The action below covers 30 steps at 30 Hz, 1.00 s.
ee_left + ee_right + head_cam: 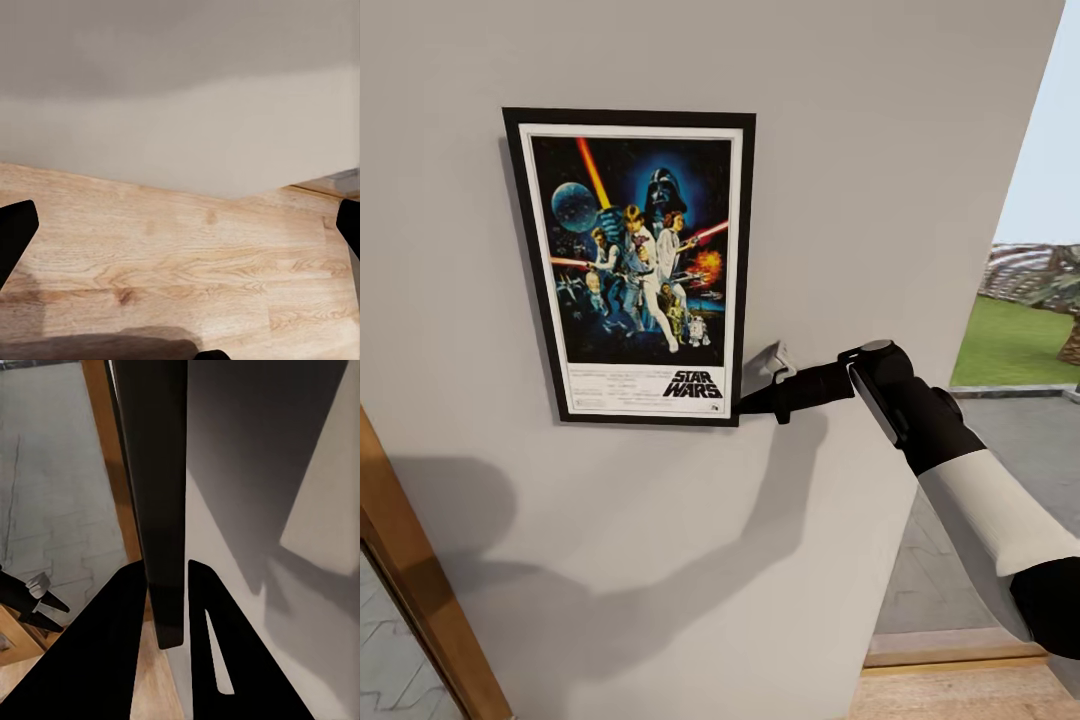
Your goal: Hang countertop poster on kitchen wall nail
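Plain grey wall [880, 120] stands ahead, with a wooden door frame [420, 590] off to one side. Between the right gripper's [166, 607] jaws sits the lower corner of the poster's [635, 265] black frame, one dark finger on each face, clenched on its edge. Outward from that grip the poster lies flat and upright against the wall, so I judge the hanging step nearly done; next would be loosening the grip and backing away gently, watching that the frame stays. No nail can be made out. Down the frame's edge, the right wrist view shows the pinch itself. The left gripper's [180, 232] finger tips [15, 229] stand wide apart over wooden floor [180, 262], released.
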Tool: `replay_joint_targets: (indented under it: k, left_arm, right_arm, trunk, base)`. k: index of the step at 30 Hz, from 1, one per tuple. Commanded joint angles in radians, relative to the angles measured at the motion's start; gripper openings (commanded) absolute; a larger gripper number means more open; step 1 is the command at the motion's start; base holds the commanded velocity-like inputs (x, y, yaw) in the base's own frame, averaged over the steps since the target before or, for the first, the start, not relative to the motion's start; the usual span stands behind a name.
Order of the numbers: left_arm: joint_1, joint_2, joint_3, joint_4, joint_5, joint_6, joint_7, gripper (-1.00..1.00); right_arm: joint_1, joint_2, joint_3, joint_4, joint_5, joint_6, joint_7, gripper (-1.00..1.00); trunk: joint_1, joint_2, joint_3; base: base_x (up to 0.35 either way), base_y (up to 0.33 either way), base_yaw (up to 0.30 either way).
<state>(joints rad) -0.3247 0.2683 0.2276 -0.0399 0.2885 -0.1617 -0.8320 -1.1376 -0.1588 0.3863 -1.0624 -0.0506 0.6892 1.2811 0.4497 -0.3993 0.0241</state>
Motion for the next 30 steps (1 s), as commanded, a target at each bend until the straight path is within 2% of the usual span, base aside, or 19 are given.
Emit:
replay_joint_targets:
  k: [1, 30]
  left_arm:
    - [-0.001, 0.0, 0.002, 0.002, -0.002, -0.006, -0.002, 1.0]
    - [-0.001, 0.0, 0.002, 0.002, -0.002, -0.006, -0.002, 1.0]
  right_arm:
    - [-0.001, -0.001, 0.002, 0.0, -0.006, 0.011, 0.0, -1.0]
    - [-0.001, -0.001, 0.002, 0.03, -0.006, 0.012, 0.0, -1.0]
  trunk:
    - [0.0, -0.001, 0.0]
    - [0.0, -0.001, 0.0]
  base:
    - [0.0, 0.0, 0.0]
    - [0.0, 0.0, 0.0]
